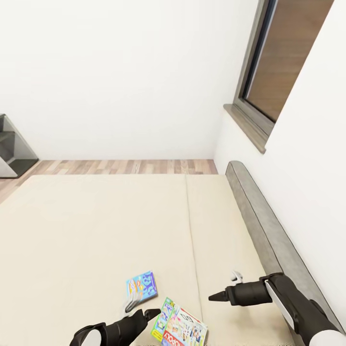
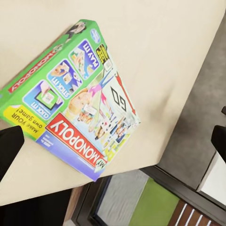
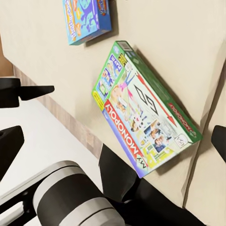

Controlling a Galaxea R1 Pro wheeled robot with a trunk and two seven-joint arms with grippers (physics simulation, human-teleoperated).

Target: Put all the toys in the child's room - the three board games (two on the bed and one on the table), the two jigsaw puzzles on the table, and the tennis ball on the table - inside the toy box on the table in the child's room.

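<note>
bed (image 1: 96,226): beige mattress across most of the head view, seam running near-to-far right of centre; grey headboard (image 1: 269,230) along the right edge, against the white wall.
blue board game (image 1: 142,284): flat on the mattress, near part of the bed, left of the seam; lies farther from the robot than the other box, close to it but not touching. Also seen in the right wrist view (image 3: 87,19).
Monopoly board game (image 1: 180,327): white-green box with red "MY MONOPOLY" band, flat on the mattress at the near edge, just left of the seam, turned askew to the bed edge. Printed top face up in the left wrist view (image 2: 70,96) and the right wrist view (image 3: 143,110).
left gripper (image 1: 144,315): low at the near edge, just left of the Monopoly box, fingertip close to its left edge; contact not clear. Jaws spread wide, dark fingertips (image 2: 9,143) at opposite edges of the left wrist view, nothing between them.
right gripper (image 1: 216,297): above the mattress right of the seam, pointing left toward the boxes, apart from both. Jaws wide apart, fingers (image 3: 23,92) empty in the right wrist view.
floor (image 1: 125,166): wood planks beyond the far edge of the bed.
window (image 1: 283,53): upper right, dark frame with grey sill.
shelf unit (image 1: 14,146): dark, far left edge, partly cut off.
</note>
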